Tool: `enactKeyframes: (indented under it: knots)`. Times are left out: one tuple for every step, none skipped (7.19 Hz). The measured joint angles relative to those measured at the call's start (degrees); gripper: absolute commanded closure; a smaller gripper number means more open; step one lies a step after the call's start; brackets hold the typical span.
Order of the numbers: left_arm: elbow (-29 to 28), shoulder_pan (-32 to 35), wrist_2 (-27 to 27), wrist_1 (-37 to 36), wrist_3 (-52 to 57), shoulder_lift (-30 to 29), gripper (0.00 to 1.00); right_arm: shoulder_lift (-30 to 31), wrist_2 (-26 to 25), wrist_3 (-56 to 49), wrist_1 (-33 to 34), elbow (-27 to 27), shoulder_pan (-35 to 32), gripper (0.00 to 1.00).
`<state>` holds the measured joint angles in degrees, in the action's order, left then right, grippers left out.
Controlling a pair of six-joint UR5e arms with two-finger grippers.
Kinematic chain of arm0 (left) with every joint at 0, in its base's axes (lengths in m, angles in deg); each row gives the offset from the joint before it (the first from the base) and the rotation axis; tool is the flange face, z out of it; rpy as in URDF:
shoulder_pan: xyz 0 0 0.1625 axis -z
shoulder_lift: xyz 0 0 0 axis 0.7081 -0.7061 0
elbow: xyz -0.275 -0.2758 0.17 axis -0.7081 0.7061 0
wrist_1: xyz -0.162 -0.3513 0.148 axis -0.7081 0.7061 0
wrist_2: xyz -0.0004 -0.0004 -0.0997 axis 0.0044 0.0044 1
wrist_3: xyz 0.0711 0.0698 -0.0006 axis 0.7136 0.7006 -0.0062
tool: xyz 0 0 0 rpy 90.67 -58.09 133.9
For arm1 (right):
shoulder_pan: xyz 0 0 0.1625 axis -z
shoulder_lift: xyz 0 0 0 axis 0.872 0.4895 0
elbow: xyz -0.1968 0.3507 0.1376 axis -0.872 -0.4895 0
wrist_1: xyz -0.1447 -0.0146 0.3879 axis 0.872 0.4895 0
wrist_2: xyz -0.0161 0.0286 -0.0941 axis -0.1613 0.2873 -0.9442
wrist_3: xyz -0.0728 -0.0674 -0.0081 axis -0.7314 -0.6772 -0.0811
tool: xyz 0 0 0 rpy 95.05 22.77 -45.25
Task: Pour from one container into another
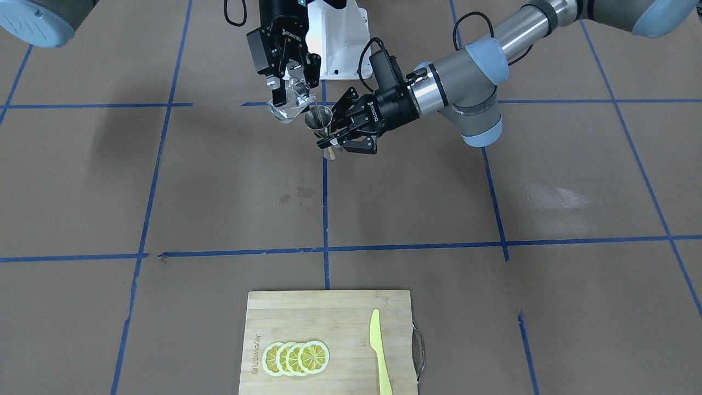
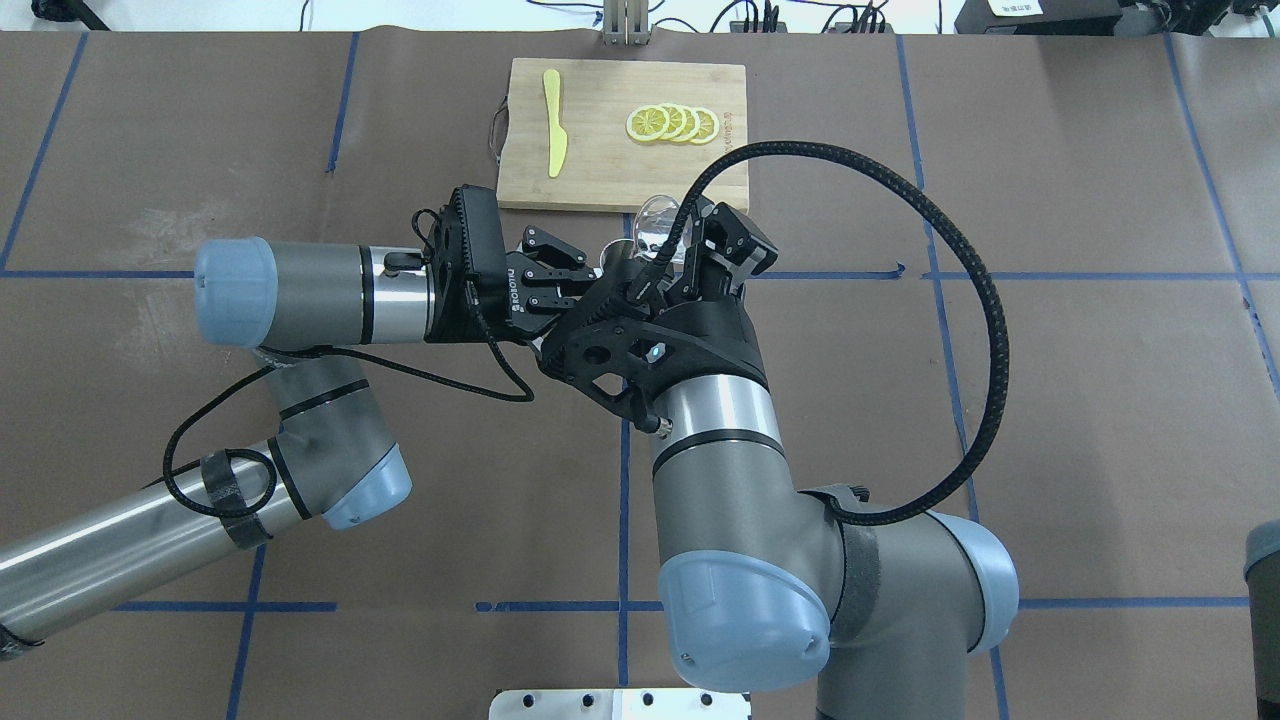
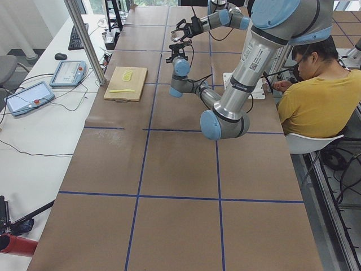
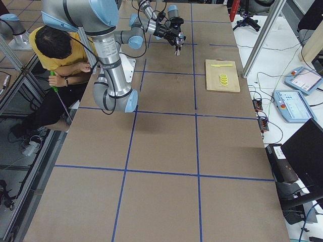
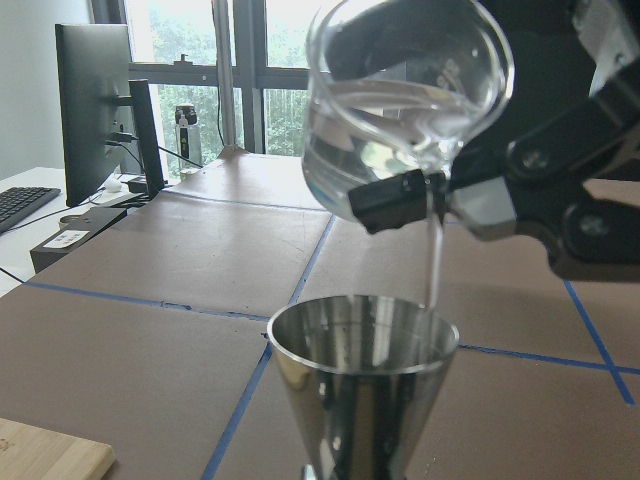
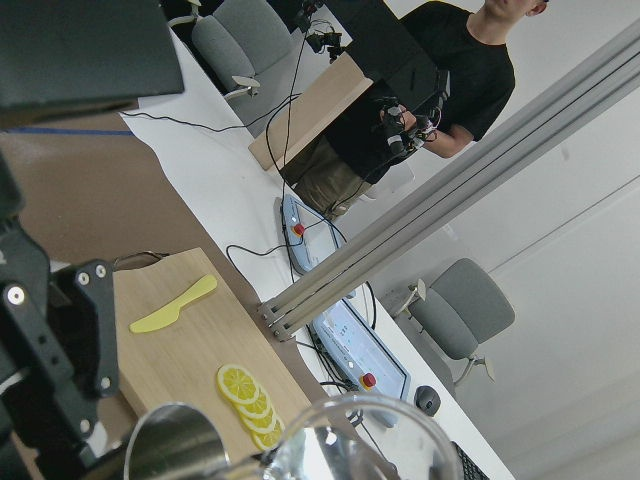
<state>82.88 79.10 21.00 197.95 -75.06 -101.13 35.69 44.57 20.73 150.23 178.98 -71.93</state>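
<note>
Front-facing view: the right gripper (image 1: 293, 93) pinches the glass cup (image 1: 285, 109), which is tipped toward the steel jigger (image 1: 318, 116). The left gripper (image 1: 326, 133) is clamped on the jigger at its narrow waist. Both vessels are held above the table (image 1: 164, 192), the cup's lip just over the jigger's mouth.

Overhead view: the two wrists crowd together mid-table and hide most of the pour. Only the cup's rim peeks out, near the cutting board (image 2: 600, 160).

Left wrist view: a thin clear stream (image 5: 435, 250) falls from the cup's lip into the jigger's upper cone, landing close to one side of the rim. There is liquid left in the cup. To my eye the pour is under way, and it wants a slow tilt, the jigger upright, and the stream nudged toward the middle of the cone so nothing runs over the edge.

Right wrist view: the cup's rim and the jigger's mouth sit at the bottom edge, with lemon slices (image 6: 250, 395) and a yellow knife (image 6: 172, 305) on the board beyond.

Side views: the vessels are too small to judge
</note>
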Motion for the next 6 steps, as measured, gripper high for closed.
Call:
enactKeyframes:
  knots:
    - [0.0,0.0,0.0,0.0,0.0,0.0,1.0,-0.08,-0.25,-0.03,0.48,-0.01,0.03,1.0]
    - [0.0,0.0,0.0,0.0,0.0,0.0,1.0,-0.13,-0.47,-0.06,0.81,-0.01,0.06,1.0]
    - [0.0,0.0,0.0,0.0,0.0,0.0,1.0,-0.18,-0.55,-0.1,1.05,-0.02,0.07,1.0]
    - [0.0,0.0,0.0,0.0,0.0,0.0,1.0,-0.25,-0.58,-0.12,1.28,-0.08,0.07,1.0]
    - [0.0,-0.02,0.0,0.0,0.0,0.0,1.0,-0.4,-0.62,-0.13,1.39,-0.29,0.07,1.0]
    - [0.0,-0.05,0.0,0.0,0.0,0.0,1.0,-0.57,-0.66,-0.13,1.4,-0.64,0.07,1.0]
